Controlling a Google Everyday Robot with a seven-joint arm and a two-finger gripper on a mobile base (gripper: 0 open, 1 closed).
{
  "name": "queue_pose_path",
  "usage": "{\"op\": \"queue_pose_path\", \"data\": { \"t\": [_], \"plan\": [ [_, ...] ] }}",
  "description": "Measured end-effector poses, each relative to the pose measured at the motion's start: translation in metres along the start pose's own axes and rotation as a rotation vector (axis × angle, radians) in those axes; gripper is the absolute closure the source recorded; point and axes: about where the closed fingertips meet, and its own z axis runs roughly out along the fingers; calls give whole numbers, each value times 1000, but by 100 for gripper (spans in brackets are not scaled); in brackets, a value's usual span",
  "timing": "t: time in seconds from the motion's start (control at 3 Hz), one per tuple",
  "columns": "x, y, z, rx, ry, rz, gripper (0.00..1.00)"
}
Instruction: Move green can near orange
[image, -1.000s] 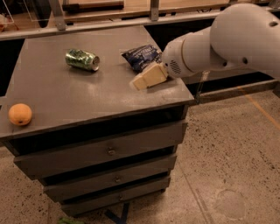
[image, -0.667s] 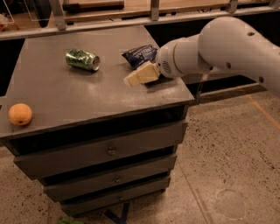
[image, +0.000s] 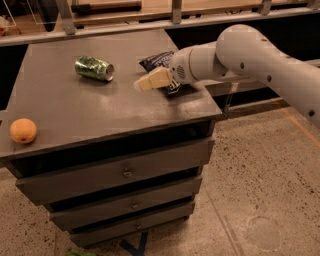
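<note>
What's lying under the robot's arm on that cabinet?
A dark blue chip bag, partly covered by the arm, so much of it is hidden. The gripper hangs just beyond it, pointing toward the green can.

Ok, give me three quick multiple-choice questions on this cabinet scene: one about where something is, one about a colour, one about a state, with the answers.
1. Where is the orange?
A. at the front left corner of the cabinet top
B. in a drawer
C. on the floor

2. What colour is the chip bag?
A. red
B. dark blue
C. yellow

3. How is the green can placed?
A. upright
B. lying on its side
C. stacked on the bag

Answers:
1 A: it sits by the top's front left edge, well apart from the can.
2 B: dark blue shows just behind the gripper, which is above the top, to the right of the can in the picture.
3 B: its silver end faces sideways, not up.
</note>
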Motion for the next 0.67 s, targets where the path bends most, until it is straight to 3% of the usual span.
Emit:
{"op": "queue_pose_path", "data": {
  "t": [0.33, 0.67],
  "plan": [
    [-19, 3, 29, -92, -47, -31, 0],
    [-42, 8, 50, -151, -78, -77, 0]
  ]
}}
